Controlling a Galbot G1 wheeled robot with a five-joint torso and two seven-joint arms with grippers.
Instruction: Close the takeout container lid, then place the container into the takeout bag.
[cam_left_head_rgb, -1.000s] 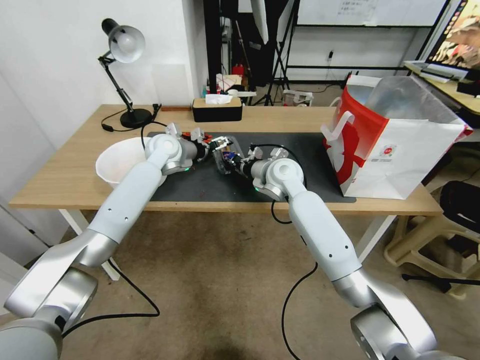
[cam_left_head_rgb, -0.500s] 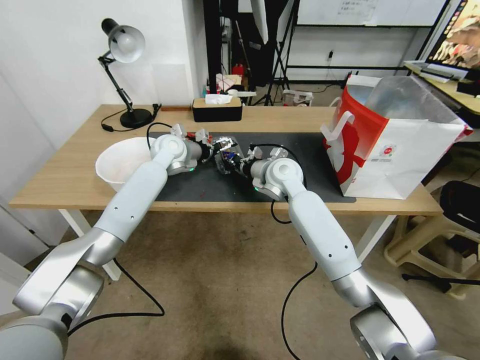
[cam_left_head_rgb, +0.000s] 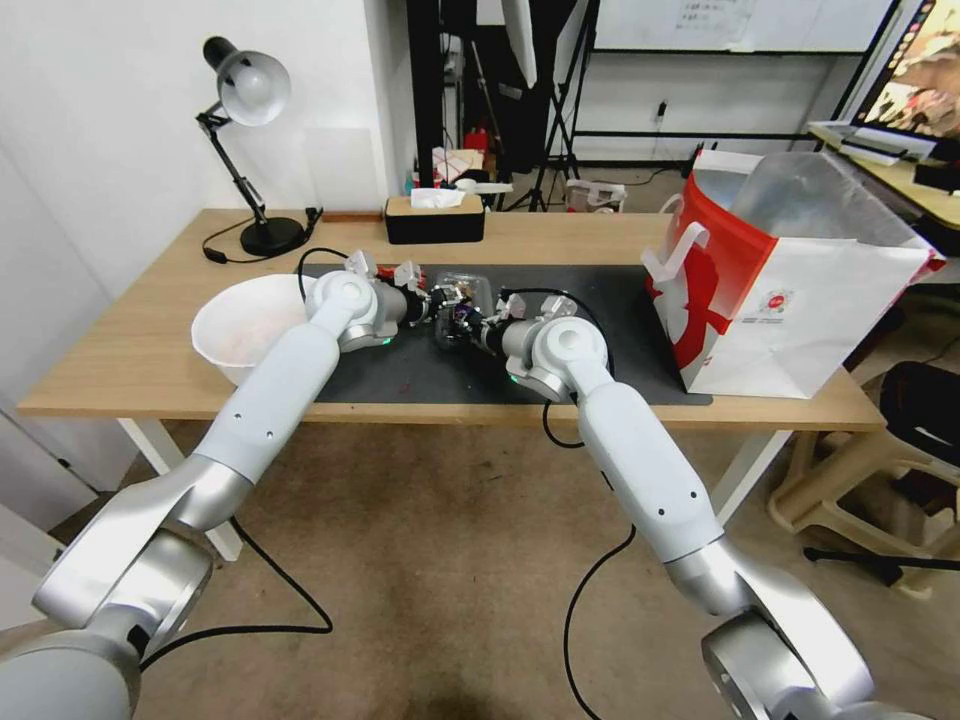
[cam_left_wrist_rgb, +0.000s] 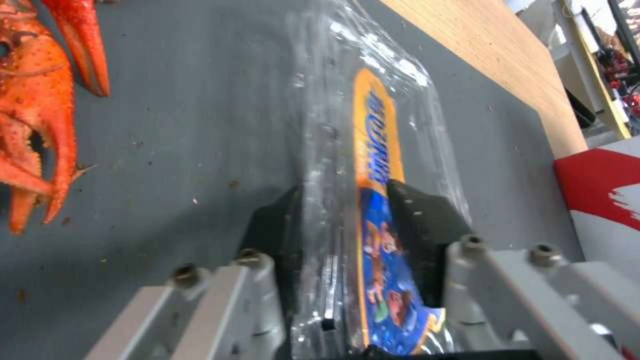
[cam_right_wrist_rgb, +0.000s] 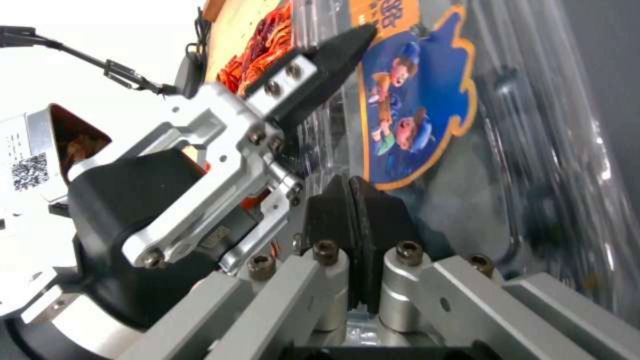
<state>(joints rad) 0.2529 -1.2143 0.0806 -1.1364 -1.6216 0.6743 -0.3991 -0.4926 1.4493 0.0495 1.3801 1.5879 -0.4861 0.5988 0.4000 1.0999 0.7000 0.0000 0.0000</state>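
The takeout container (cam_left_head_rgb: 458, 312) is a small clear clamshell on the black mat (cam_left_head_rgb: 610, 340), held between both arms. My left gripper (cam_left_wrist_rgb: 350, 225) is closing on the lid (cam_left_wrist_rgb: 373, 125), its black pads on either side of the clear plastic and its orange-and-blue label (cam_right_wrist_rgb: 413, 100). My right gripper (cam_right_wrist_rgb: 351, 200) is shut on the container's near edge, pads pressed together. In the head view the left gripper (cam_left_head_rgb: 438, 300) and right gripper (cam_left_head_rgb: 472, 326) almost touch. The takeout bag (cam_left_head_rgb: 790, 270) stands open at the right end of the table.
A white bowl (cam_left_head_rgb: 245, 325) sits under my left arm at the mat's left edge. An orange crayfish (cam_left_wrist_rgb: 40, 110) lies on the mat beside the container. A desk lamp (cam_left_head_rgb: 250, 130) and a tissue box (cam_left_head_rgb: 435, 218) stand at the back.
My left arm has swung right, bringing the lid over toward the right gripper. The clamshell now looks folded flatter. The right arm has held still.
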